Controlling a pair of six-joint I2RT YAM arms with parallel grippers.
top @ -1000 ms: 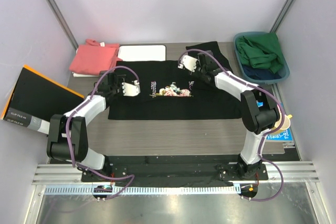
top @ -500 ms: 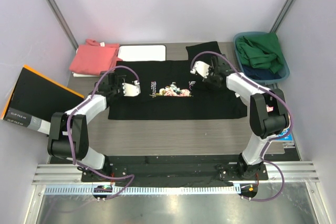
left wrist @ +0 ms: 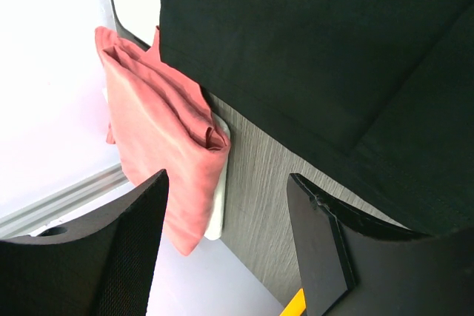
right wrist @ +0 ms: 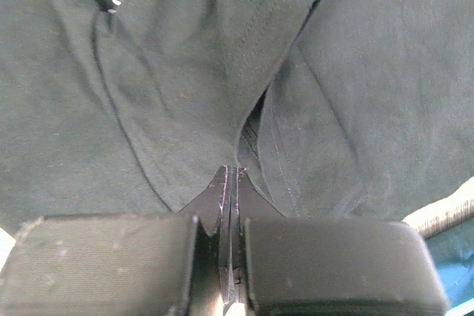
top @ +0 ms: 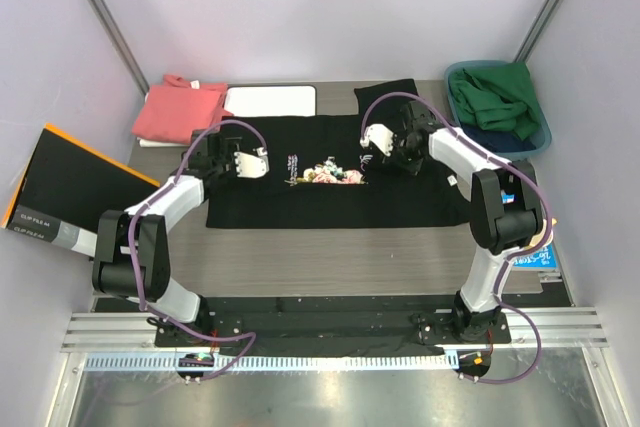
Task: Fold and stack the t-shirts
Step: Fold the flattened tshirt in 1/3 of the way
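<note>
The black t-shirt point(top: 330, 187) with its flower print lies spread flat across the middle of the table. The salmon-pink t-shirt point(top: 180, 109) sits folded at the far left corner, partly on a white board. My right gripper point(top: 375, 147) is down on the black tee just right of the print. In the right wrist view its jaws point(right wrist: 232, 173) are shut, and a ridge of black cloth point(right wrist: 185, 72) runs up into the tips. My left gripper point(top: 208, 155) hovers open by the shirt's left edge. Between its fingers point(left wrist: 326, 249) I see bare table, with the pink tee point(left wrist: 163, 131) beyond.
A white board point(top: 270, 100) lies at the far edge. A flat black box with an orange edge point(top: 70, 182) leans off the table's left side. A blue bin point(top: 540, 137) of green and blue cloth stands at the far right. One black sleeve point(top: 385, 94) pokes out toward the back.
The right gripper has closed and come down onto the black tee, shifting a little toward the print. The left gripper has edged slightly away from me and stays open.
</note>
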